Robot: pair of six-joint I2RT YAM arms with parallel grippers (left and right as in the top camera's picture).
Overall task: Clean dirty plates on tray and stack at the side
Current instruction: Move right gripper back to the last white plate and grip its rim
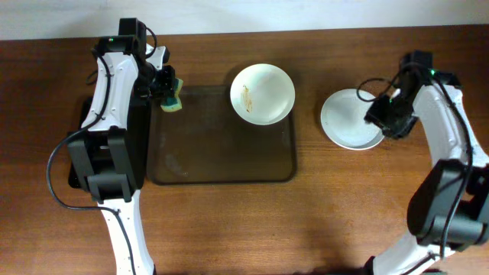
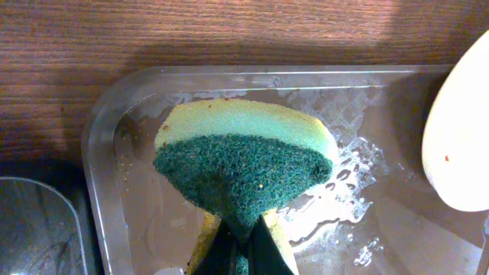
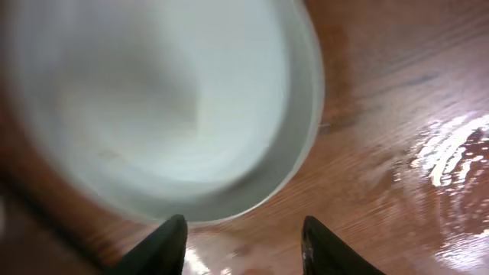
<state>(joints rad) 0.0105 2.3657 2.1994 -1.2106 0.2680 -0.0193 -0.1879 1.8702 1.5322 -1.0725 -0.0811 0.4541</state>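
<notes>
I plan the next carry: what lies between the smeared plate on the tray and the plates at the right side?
The overhead view shows only bare wooden table between the smeared plate and the side plates.

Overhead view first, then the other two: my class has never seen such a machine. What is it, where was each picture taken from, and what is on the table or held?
Two robot arms sit at a wooden table. One camera looks down from above; one rides each wrist. The left pincer is shut on a green-and-yellow sponge above the brown tray, where a smeared white plate lies. The right pincer, open and empty, hovers over white plates, seemingly stacked, beside the tray.
</notes>
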